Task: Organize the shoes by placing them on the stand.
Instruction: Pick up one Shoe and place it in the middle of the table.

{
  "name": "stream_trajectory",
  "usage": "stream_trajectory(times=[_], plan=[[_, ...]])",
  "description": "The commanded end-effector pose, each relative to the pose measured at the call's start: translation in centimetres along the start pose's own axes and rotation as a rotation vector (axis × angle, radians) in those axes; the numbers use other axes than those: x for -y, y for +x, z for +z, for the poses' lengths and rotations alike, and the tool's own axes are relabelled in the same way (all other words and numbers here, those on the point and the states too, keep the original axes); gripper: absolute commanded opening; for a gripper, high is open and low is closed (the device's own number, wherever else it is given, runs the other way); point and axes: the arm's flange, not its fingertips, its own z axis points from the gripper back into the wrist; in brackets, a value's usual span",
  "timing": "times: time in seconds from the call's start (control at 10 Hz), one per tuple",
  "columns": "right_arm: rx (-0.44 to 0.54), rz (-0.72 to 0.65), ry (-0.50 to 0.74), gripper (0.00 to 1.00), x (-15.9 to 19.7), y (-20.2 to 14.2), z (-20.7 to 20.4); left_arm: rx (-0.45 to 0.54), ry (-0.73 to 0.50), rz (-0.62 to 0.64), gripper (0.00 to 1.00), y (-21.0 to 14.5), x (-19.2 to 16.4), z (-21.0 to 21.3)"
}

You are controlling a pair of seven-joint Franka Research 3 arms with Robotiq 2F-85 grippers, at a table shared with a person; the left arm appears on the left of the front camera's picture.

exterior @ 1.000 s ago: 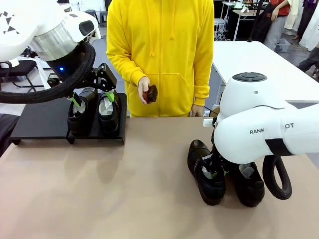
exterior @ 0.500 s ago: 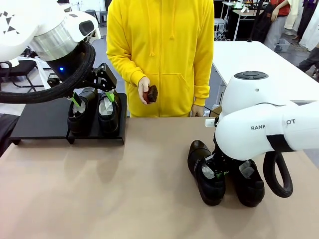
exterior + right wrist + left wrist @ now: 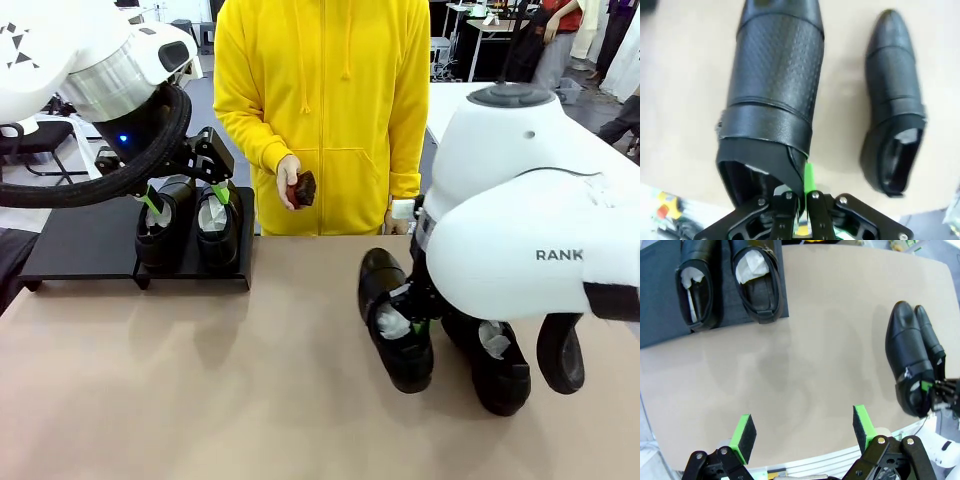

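Step in hand: pick-up of the third shoe [image 3: 772, 100]. The right gripper [image 3: 802, 194] is clamped shut on the rim of its opening at the heel end. This shoe sits right of centre on the table [image 3: 250, 400], toe pointing far and body tilted. I cannot tell whether the sole has left the surface. The fourth shoe [image 3: 500, 372] lies just to its right, untouched.

The pair of shoes [image 3: 188, 228] stands side by side at the right end of the stand [image 3: 75, 240], at the far left of the table. The stand's left half is bare. The left gripper [image 3: 803, 432] hangs high over the table, nearer and to the right of that pair, jaws wide apart and holding nothing.

The person at the far side holds a small dark brush [image 3: 303, 186].

Next move, my reading: lift clear, carry left and far, and set down on the bare half, toe in line with the pair. The left arm hangs over that route, so clearance needs watching.
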Motion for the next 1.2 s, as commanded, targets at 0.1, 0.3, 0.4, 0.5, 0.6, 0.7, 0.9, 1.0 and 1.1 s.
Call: stream_trajectory(times=[0.1,0.3,0.4,0.5,0.6,0.7,0.9,1.0,1.1], plan=[[0.0,0.0,0.0,0.0,0.0,0.0,0.0,0.007,-0.003,0.001,1.0,0.1,-0.1,0.1],[0.0,0.0,0.0,0.0,0.0,0.0,0.0,0.007,-0.003,0.001,1.0,0.1,-0.1,0.1],[0.0,0.0,0.0,0.0,0.0,0.0,0.0,0.007,-0.003,0.001,1.0,0.1,-0.1,0.1],[-0.017,0.018,-0.011,0.0,-0.5,-0.5,0.1,0.007,-0.003,0.001,1.0,0.1,-0.1,0.1],[0.001,-0.034,0.113,0.0,-2.2,0.2,-1.4,0.007,-0.003,0.001,1.0,0.1,-0.1,0.1],[0.0,-0.052,0.176,0.0,-4.6,0.8,-3.1,0.007,-0.003,0.001,1.0,0.1,-0.1,0.1],[-0.026,-0.061,0.244,0.0,-11.1,1.5,-7.6,0.007,-0.003,0.001,1.0,0.1,-0.1,0.1],[-0.041,-0.049,0.265,0.0,-13.1,1.7,-9.2,0.007,-0.003,0.001,1.0,0.1,-0.1,0.1],[-0.054,-0.018,0.277,0.0,-14.9,1.6,-10.7,0.007,-0.003,0.001,1.0,0.1,-0.1,0.1]])
